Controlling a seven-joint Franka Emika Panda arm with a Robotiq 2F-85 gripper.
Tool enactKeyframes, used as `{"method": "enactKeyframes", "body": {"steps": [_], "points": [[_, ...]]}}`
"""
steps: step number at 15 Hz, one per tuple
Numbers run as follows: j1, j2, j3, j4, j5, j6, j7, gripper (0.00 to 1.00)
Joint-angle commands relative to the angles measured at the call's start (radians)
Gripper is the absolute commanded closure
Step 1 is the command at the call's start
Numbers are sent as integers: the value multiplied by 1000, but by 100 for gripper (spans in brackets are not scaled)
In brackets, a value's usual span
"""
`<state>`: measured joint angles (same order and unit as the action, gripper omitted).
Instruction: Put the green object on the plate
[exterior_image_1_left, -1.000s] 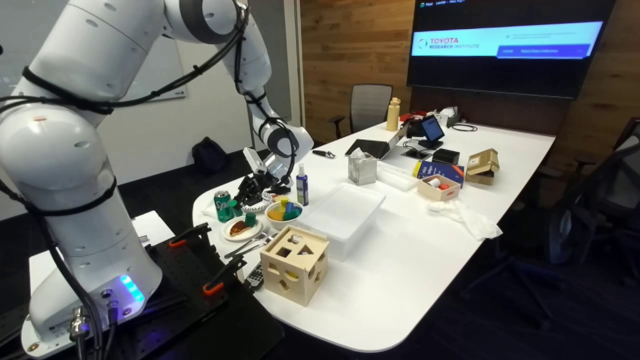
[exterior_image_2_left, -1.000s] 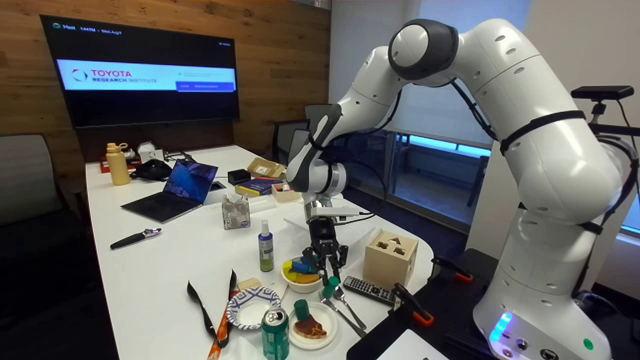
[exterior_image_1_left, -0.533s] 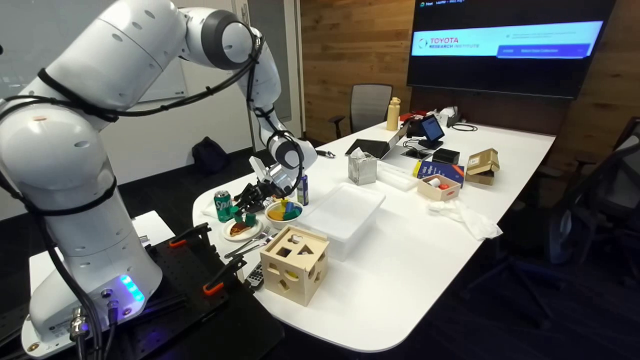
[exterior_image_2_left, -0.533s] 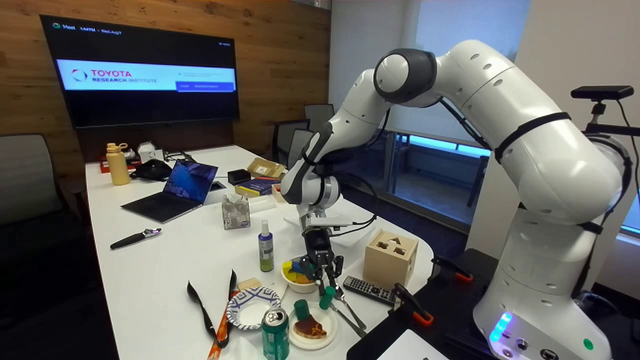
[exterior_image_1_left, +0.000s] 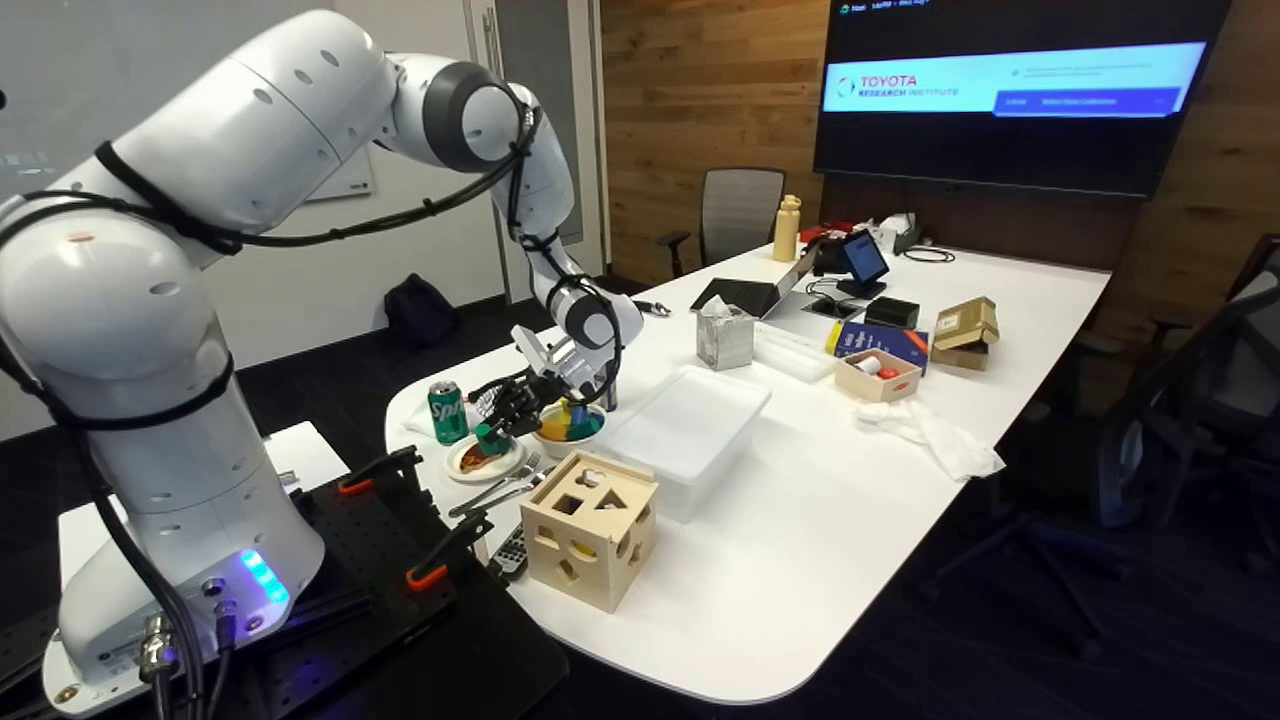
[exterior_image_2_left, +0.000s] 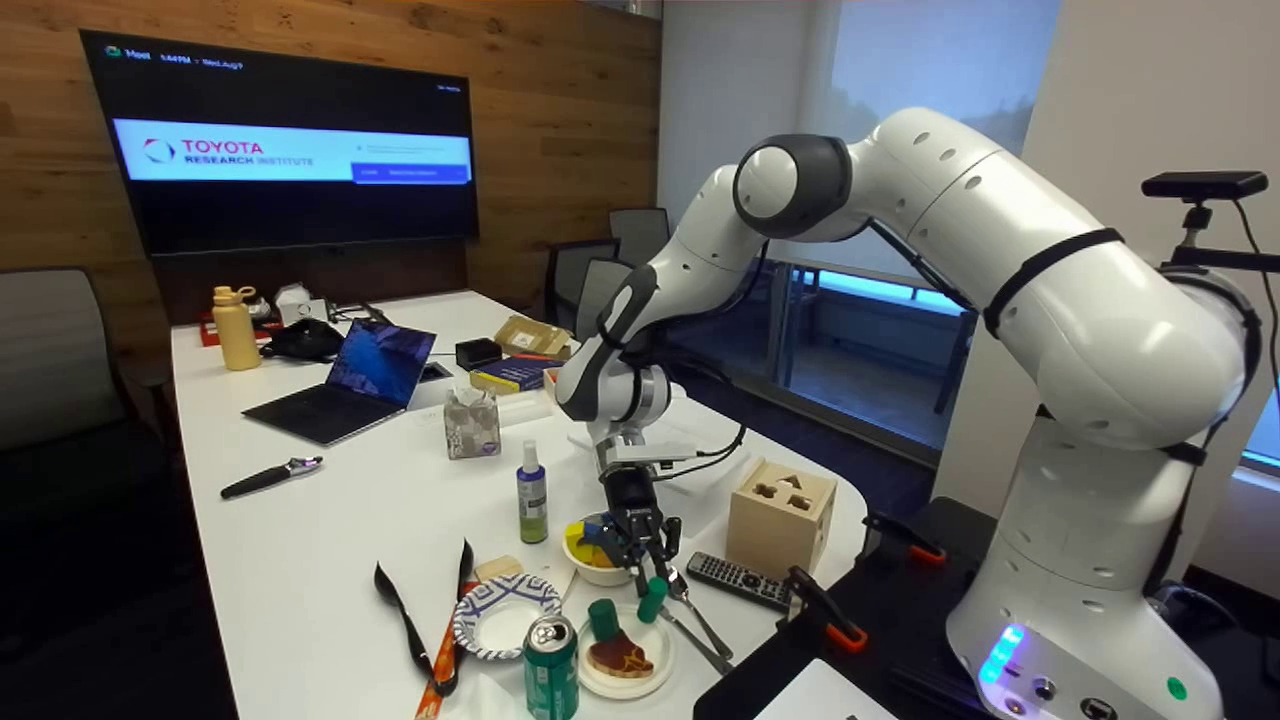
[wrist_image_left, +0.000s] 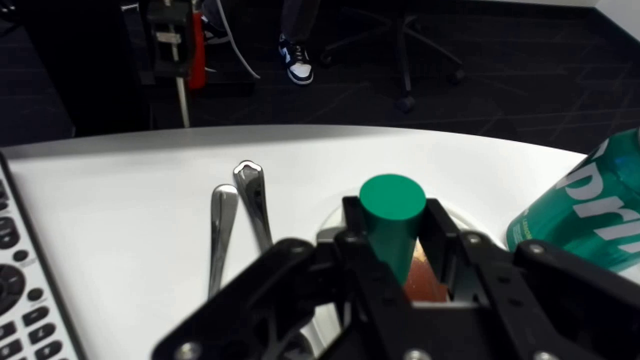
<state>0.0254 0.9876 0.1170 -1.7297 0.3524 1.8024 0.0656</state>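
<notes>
Right of centre in the wrist view, the gripper (wrist_image_left: 393, 216) is pinching the green cylinder (wrist_image_left: 393, 227) between its fingers (wrist_image_left: 352, 216) and, bottom centre in an exterior view, holding it over the plate (exterior_image_2_left: 662, 662), so grasping is looking done, with placing and release remaining.

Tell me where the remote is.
In the wrist view, the remote lies at the left edge, left of the cutlery; in an exterior view, beside the wooden box.

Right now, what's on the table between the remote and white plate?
Two metal utensils lie between the remote and the plate, in both exterior views and the wrist view.
</notes>
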Motion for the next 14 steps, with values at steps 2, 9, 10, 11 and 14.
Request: {"method": "enactKeyframes", "body": {"steps": [2,9,10,11,14], "points": [[31,55,-22,104,-57,-71,27,92],[55,95,-18,168,-103,-88,17,92],[57,101,-19,179,-106,-91,16,92],[60,104,-18,186,-111,-94,16,92],[67,115,-20,208,-127,-104,18,92]]}}
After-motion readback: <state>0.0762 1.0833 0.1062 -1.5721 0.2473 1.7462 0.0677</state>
